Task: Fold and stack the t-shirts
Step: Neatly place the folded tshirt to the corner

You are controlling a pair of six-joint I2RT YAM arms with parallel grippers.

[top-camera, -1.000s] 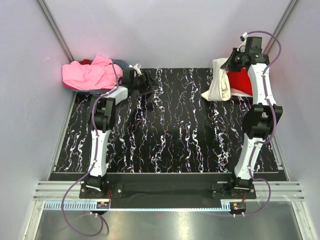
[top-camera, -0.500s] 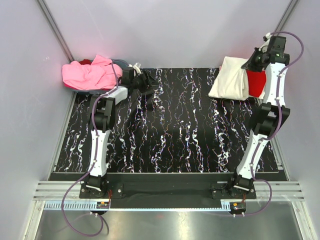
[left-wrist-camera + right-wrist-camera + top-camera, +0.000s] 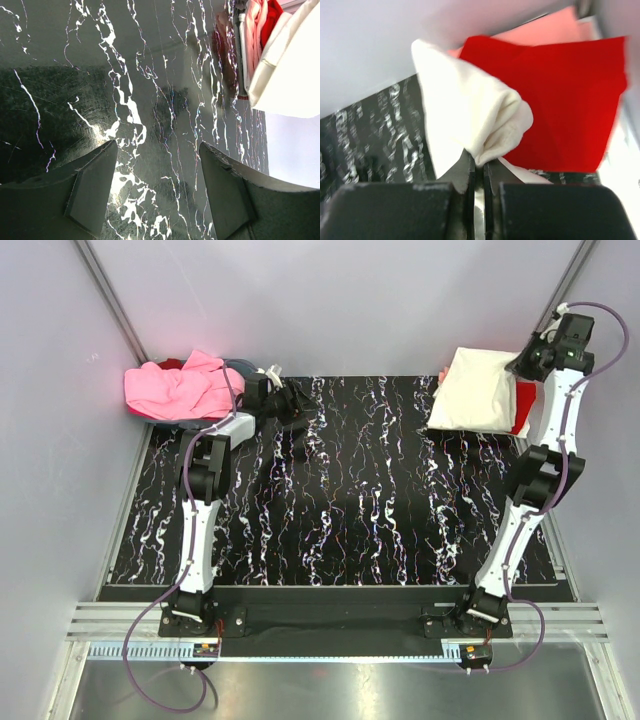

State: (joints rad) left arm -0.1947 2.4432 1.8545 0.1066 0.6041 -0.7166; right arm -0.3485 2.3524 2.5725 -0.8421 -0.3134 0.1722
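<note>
**Top external view.** A black table (image 3: 340, 500) veined with white fills the floor of a booth with plain pale grey walls (image 3: 330, 300). Two slanted metal posts (image 3: 110, 300) run up the back corners. Ribbed aluminium rails (image 3: 330, 622) lie along the near edge, and below them is a pale strip (image 3: 330, 650) whose marks are too small to read.

A crumpled pink t-shirt heap (image 3: 180, 388) sits in the far left corner. The left gripper (image 3: 290, 405) is just beside it, low over the table. In this view its dark fingers blend into the surface.

In the far right corner a folded cream t-shirt (image 3: 478, 390) lies spread over a red t-shirt (image 3: 522, 405), which shows only as a sliver. The right gripper (image 3: 528, 358) meets the cream shirt's right far corner.

**Left wrist view.** The left fingers (image 3: 90, 190) stand wide apart with only marbled table between them. The cream and red shirts are cut off at the upper right edge.

**Right wrist view.** The right jaws are pressed together, pinching a fold of the cream t-shirt. The red t-shirt lies behind it, over a salmon-pink garment (image 3: 545, 37) that is mostly hidden and blurred.
</note>
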